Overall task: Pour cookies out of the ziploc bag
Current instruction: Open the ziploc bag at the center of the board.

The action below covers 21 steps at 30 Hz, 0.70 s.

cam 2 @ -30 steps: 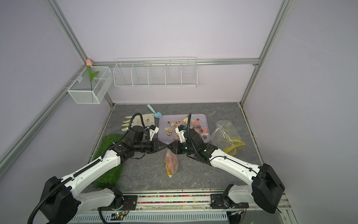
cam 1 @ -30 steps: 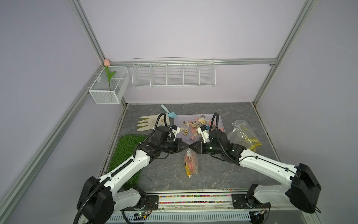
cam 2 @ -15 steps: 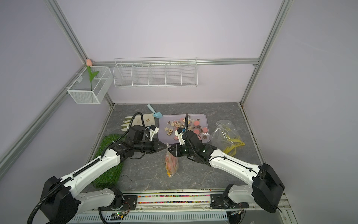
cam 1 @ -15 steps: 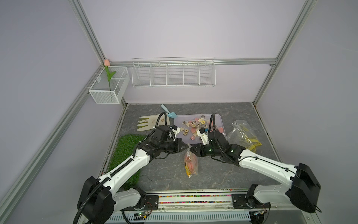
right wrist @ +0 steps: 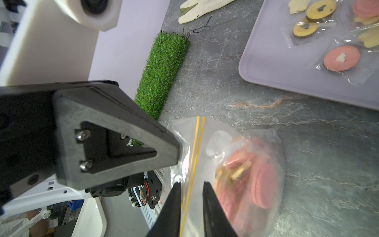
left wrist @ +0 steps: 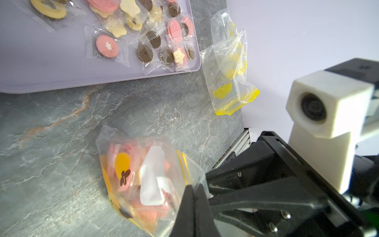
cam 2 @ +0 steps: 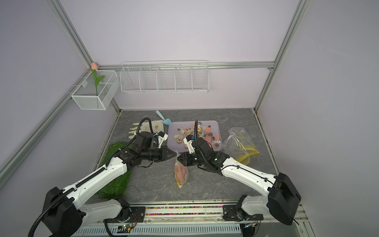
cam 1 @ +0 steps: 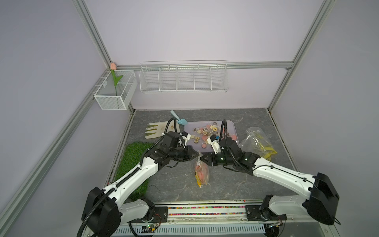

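Far left of a top view: green artificial grass mat [cam 1: 134, 164] and cream fabric glove [cam 1: 155, 131], neither involved.

Centre-left: left gripper [cam 1: 197, 157] is clamped tight on a top corner of the clear plastic ziploc bag [cam 1: 200, 165] with the yellow zip strip. The left wrist view shows film pinched between the tips.

Frame centre: the bag stands mouth-up with its bottom resting on the grey stone-pattern table [cam 1: 225, 184]. Inside are pink round toy cookies [right wrist: 264, 184] plus one yellow-orange piece, none spilled.

Centre-right: right gripper [right wrist: 191, 184] has its jaws narrowly parted astride the zip strip. A gap is visible, so no clamp yet as far as I can see.

Above centre: flat lilac plastic tray [cam 1: 230, 125], just behind the bag, holds a spread of wrapped cookies.

Far right: crumpled empty bag [cam 1: 256, 141], clear with a yellow zip.

Progress call: I can't tell if this zip is parted at all. Opening it, lifting it over the tray and tipping all remain.
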Each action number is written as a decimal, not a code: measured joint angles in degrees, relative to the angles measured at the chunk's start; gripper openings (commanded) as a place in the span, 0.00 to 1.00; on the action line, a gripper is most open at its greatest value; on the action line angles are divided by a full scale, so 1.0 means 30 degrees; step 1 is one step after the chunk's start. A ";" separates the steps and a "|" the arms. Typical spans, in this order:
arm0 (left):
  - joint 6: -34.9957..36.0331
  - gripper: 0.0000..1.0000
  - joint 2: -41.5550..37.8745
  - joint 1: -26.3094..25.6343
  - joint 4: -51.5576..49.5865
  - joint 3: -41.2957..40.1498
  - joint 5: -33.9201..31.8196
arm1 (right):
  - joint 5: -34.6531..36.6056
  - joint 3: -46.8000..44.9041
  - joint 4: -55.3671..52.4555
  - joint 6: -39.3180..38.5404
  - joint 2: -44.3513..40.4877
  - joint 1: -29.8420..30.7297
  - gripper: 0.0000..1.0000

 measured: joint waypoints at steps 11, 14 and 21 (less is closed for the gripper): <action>0.0007 0.00 0.0000 0.0000 -0.0350 0.0058 -0.0117 | -0.0576 0.0197 -0.0576 -0.0342 0.0350 0.0211 0.22; 0.0022 0.00 0.0000 0.0000 -0.0393 0.0058 -0.0124 | -0.0583 0.0219 -0.0692 -0.0393 0.0401 0.0262 0.18; 0.0204 0.00 0.0000 0.0000 -0.0401 0.0058 -0.0175 | -0.0801 0.0284 -0.0685 -0.0364 0.0415 0.0262 0.08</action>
